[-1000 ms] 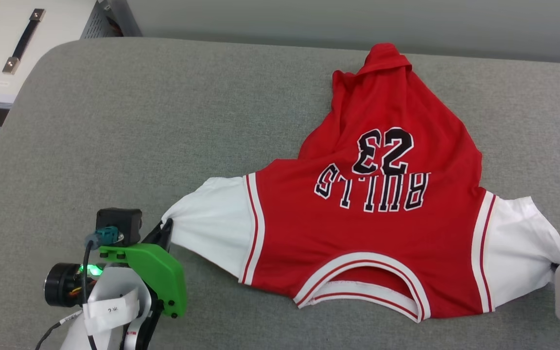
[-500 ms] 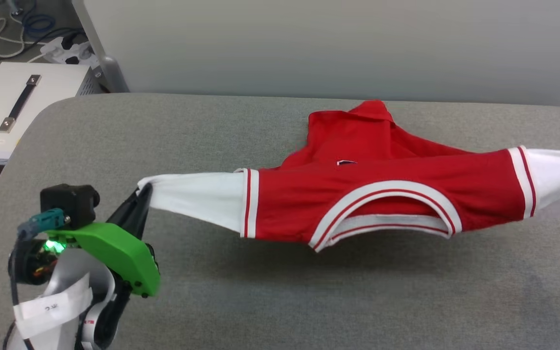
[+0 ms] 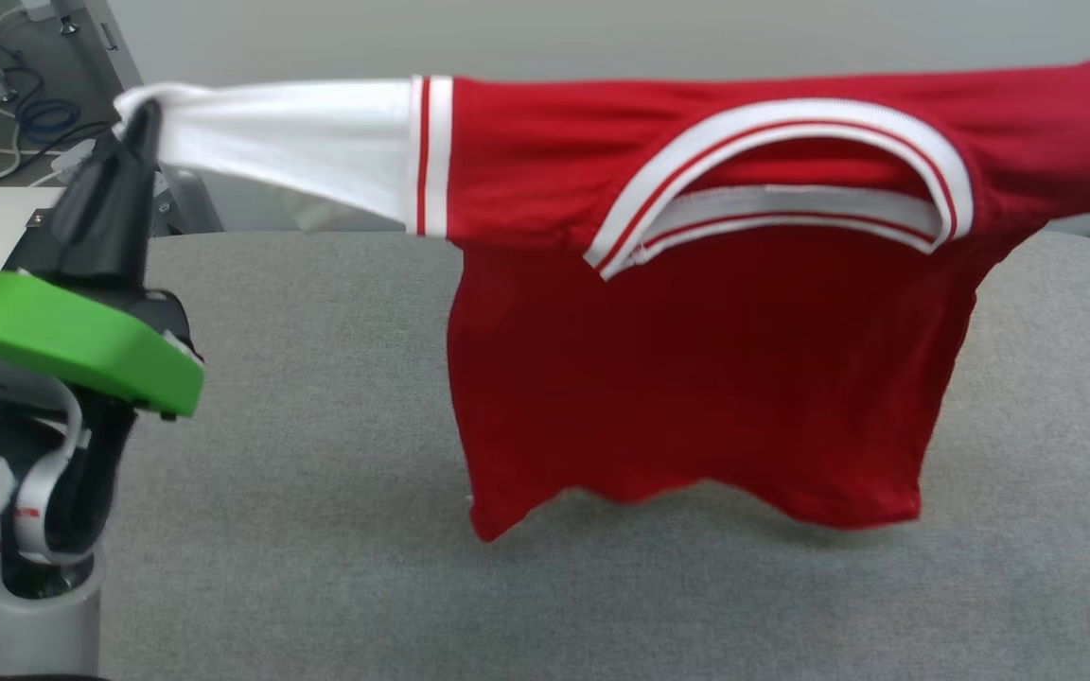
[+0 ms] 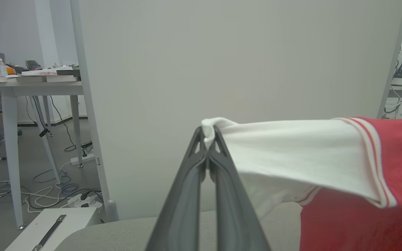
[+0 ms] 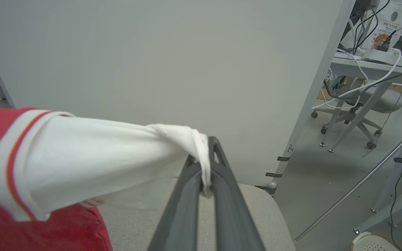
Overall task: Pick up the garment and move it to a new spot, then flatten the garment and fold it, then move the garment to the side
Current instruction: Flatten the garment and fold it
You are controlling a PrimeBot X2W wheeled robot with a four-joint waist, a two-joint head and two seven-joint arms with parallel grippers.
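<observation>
Left gripper [image 3: 141, 118] is pinched shut on one white sleeve [image 3: 299, 142] and right gripper [image 5: 204, 157] on the other; the garment [image 3: 696, 378] is held stretched between them, hanging over the grey desk [image 3: 318, 397].

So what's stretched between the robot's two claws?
The red garment, hanging taut: the left gripper pinches one white sleeve, the right gripper the other. Each wrist view shows its pinch.
</observation>
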